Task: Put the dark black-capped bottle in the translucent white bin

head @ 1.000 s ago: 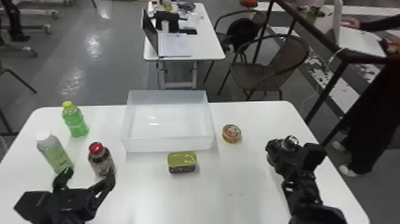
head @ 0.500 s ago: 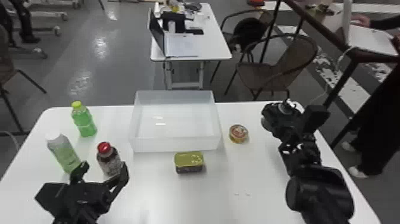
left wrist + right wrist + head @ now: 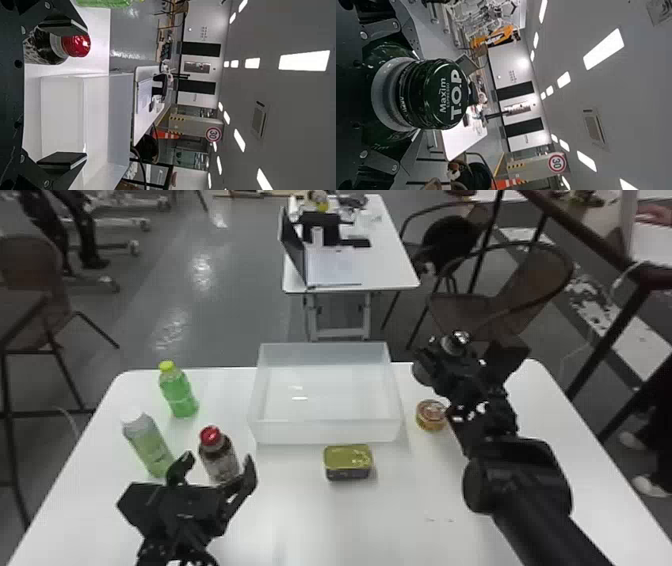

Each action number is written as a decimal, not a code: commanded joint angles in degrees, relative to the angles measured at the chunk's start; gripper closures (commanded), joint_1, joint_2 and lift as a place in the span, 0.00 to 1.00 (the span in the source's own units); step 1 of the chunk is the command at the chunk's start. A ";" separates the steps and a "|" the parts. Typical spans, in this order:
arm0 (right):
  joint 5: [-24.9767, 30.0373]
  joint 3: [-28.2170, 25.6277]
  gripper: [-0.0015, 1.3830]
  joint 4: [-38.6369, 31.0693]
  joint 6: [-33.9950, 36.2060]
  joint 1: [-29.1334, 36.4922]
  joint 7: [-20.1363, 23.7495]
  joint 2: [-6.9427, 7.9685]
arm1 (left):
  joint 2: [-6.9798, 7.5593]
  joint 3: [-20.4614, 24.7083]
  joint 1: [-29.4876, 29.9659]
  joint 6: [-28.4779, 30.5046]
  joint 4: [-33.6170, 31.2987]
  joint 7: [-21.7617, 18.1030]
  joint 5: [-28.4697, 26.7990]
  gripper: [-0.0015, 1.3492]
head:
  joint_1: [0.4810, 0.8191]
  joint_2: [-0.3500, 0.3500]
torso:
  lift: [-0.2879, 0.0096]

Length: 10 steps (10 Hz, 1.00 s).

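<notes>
In the head view, my right gripper [image 3: 462, 372] is right of the translucent white bin [image 3: 325, 432], partly over the table's back right. It is shut on the dark bottle, whose black cap [image 3: 456, 341] points up. The right wrist view shows the black cap [image 3: 443, 95] close up, the bottle between the fingers of my right gripper [image 3: 407, 95]. My left gripper [image 3: 219, 462] stands open at the front left, just before the red-capped bottle [image 3: 220, 460]. In the left wrist view, my left gripper [image 3: 63, 93] has its fingers wide apart, the red cap [image 3: 76, 45] near one of them.
A green bottle [image 3: 178, 392] and a pale green bottle [image 3: 150, 447] stand left of the bin. In front of it lies a rectangular tin [image 3: 348, 462]. A round can [image 3: 431, 415] sits between the bin and my right arm.
My right gripper has moved farther from the robot and left, nearer the bin, carrying the bottle. The head view has shifted, so the table appears farther right. My left gripper stays open by the red-capped bottle.
</notes>
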 commanded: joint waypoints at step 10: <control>-5.44 13.59 0.58 17.38 -4.02 -7.66 4.06 0.24 | 1.01 -2.81 -2.84 -1.03 2.54 -0.01 1.53 0.14 | 0.63 0.63 | 0.90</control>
